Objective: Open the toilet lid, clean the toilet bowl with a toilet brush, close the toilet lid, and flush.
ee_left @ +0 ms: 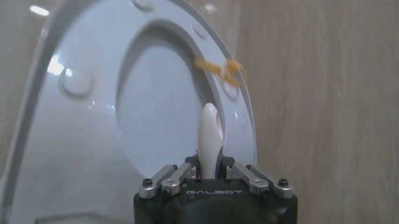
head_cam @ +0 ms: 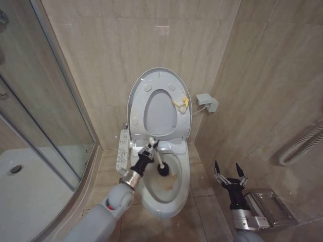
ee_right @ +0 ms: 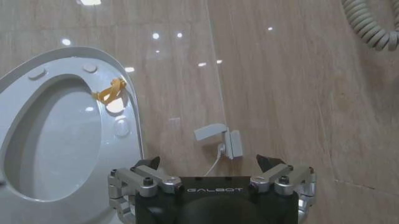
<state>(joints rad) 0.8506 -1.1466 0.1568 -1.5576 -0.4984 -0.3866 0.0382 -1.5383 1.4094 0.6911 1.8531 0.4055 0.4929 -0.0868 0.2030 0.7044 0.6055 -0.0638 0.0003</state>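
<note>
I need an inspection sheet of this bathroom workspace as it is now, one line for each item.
Surface: beige tiled floor, nothing loose seen.
Job's things: toilet lid raised against the wall; toilet bowl stained yellowish-brown; toilet brush head inside the bowl.
Clutter: nothing seen.
Grippers: left gripper shut on the brush handle above the bowl; right gripper open, idle beside the toilet.
Cables: thin cable to a wall socket; coiled hose on the wall.
Surroundings: glass shower door, shower tray.

Gloss plastic, glazed ceramic, polished tile

Toilet lid (head_cam: pixel 157 83) glossy smooth white plastic. Toilet bowl (head_cam: pixel 174 201) glazed white ceramic, stained inside. Toilet brush (head_cam: pixel 162 169) handle smooth white plastic. Walls (head_cam: pixel 262 75) polished beige tile. Left gripper (head_cam: pixel 151 147) matt black with bare metal.
</note>
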